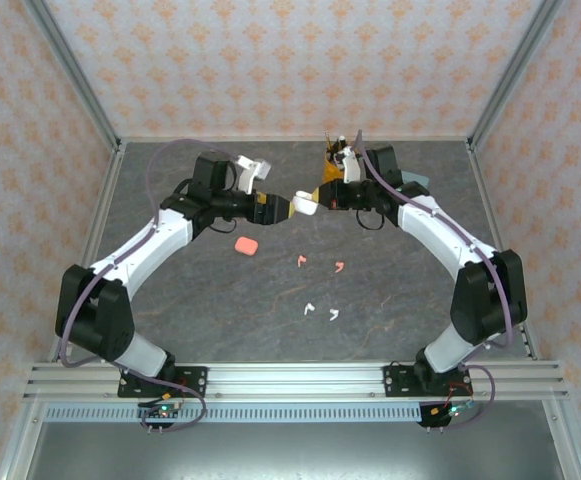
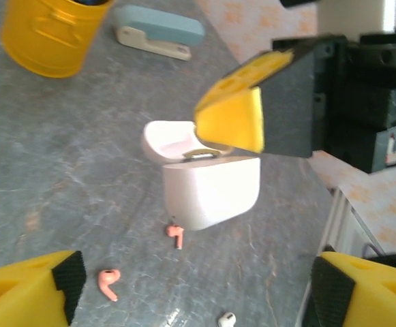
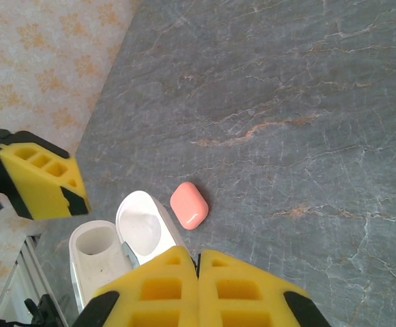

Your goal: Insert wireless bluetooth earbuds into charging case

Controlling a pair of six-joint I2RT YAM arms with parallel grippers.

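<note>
- Earbuds (image 1: pixel 339 267): four lie loose on the table (image 1: pixel 170 300) in front of the arms. Two are pink, nearer the grippers, and two are white (image 1: pixel 310 309), nearer the bases. None is held or sits in a case.
- Handling, as I judge it: very light, hard, glossy plastic that is likely to slip or flick away. Pinch each gently across the bulb or stem, and keep the stem pointing down for the socket.
- White case (image 2: pixel 211 187): lid open, looks empty, held up above the table. Its smooth rounded shell is probably slippery too.
- Right gripper (image 3: pixel 198 272): fingers pressed together, seemingly pinching the white case at its lid by the hinge.
- Left gripper (image 2: pixel 194 300): fingers spread wide, facing the white case and touching nothing.
- Pink case (image 3: pixel 189 204): closed, on the table nearby.
- No brand, label or writing can be read on anything.
</note>
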